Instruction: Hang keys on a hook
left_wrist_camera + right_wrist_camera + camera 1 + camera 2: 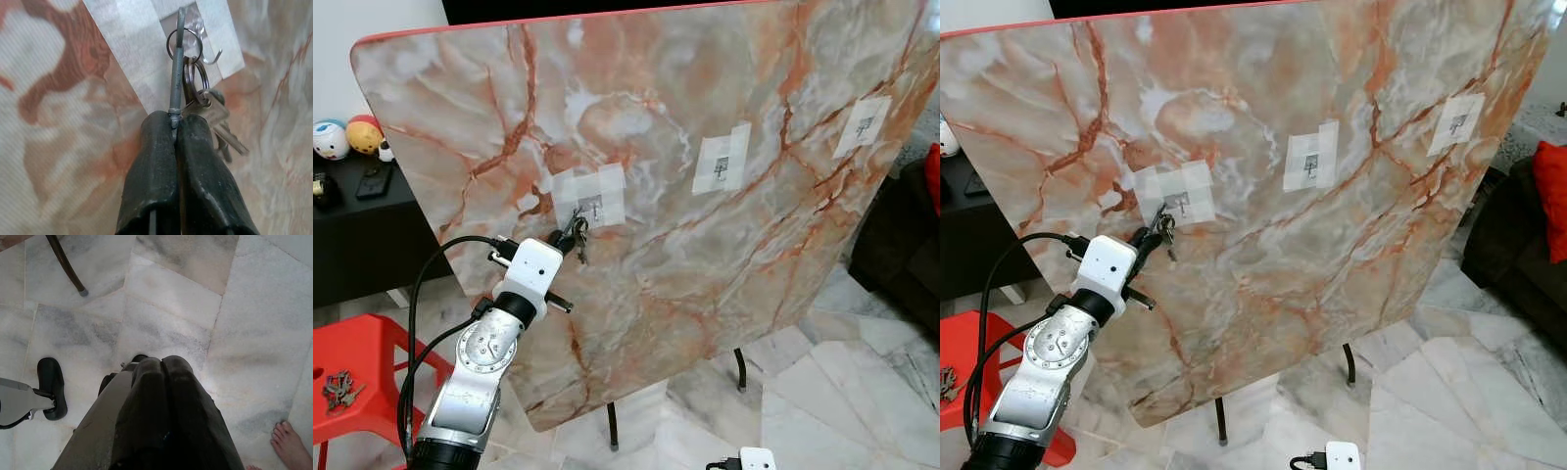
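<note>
You can't tell whether the key ring (184, 44) sits over the hook (211, 55) or only in front of it — the gripped grey strip (177, 68), above the left gripper (175, 128) fingertips, crosses the ring. Beside the fingers, the keys (222, 128) lie partly hidden. A person's foot (291, 446) is cut off by the picture's edge.

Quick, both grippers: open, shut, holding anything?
Left gripper: shut on one of the keys, held up at the taped hook.
Right gripper: shut, holding nothing, hanging over the floor.
</note>
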Available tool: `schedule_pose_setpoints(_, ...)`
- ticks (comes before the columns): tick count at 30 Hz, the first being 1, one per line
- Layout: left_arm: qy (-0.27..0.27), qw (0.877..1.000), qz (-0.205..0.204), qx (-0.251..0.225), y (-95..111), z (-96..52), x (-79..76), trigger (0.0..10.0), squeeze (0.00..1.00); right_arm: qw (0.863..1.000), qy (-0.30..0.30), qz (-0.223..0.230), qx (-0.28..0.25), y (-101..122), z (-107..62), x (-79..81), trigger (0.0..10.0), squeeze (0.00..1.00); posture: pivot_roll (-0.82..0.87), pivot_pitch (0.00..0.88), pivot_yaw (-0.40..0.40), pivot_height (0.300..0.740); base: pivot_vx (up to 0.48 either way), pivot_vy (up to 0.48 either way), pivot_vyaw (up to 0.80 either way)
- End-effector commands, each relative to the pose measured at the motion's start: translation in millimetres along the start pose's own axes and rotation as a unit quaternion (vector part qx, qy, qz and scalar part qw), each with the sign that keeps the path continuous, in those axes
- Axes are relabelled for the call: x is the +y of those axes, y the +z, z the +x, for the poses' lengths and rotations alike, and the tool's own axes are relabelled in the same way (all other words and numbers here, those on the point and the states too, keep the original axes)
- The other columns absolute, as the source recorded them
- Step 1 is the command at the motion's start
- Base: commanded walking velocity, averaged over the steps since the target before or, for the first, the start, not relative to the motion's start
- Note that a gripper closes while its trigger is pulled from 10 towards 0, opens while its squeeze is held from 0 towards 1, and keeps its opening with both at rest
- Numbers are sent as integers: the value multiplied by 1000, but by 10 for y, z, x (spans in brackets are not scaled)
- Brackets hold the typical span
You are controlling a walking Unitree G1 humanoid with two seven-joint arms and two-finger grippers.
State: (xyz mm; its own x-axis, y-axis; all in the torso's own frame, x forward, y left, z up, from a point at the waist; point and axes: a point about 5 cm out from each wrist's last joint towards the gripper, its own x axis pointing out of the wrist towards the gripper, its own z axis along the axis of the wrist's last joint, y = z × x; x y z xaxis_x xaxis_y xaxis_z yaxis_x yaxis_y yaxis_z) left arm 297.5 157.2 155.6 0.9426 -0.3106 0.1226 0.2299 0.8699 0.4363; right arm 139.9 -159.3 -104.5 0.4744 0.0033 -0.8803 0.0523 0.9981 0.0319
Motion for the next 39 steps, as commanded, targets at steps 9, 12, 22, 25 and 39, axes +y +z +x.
schedule_pose_setpoints(9, -11, 1000, 13, -12, 121, 88, -75, 10000, 0, 1000, 0, 0, 0, 5, 1, 6, 10000, 0, 56, 0, -46, 740, 0, 0, 0)
schedule_pose_setpoints(12, -11, 1000, 12, -16, 161, 126, -94, 10000, 0, 1000, 0, 1, 1, 3, 1, 10, 10000, 0, 55, 0, -45, 740, 0, 0, 0)
schedule_pose_setpoints(22, -22, 999, 7, -34, 257, 205, -149, 10000, 0, 1000, 1, 2, 1, 3, 2, 16, 10000, 0, 53, 0, -41, 740, 0, 0, 0)
schedule_pose_setpoints(25, -24, 999, 8, -34, 258, 207, -157, 10000, 0, 1000, 0, 3, 1, 1, 2, 17, 10000, 0, 54, 0, -41, 740, 0, 0, 0)
schedule_pose_setpoints(39, -48, 998, 7, -33, 257, 183, -210, 10000, 0, 1000, 1, 0, 2, 2, 2, 14, 10000, 0, 57, 0, -45, 740, 0, 0, 0)
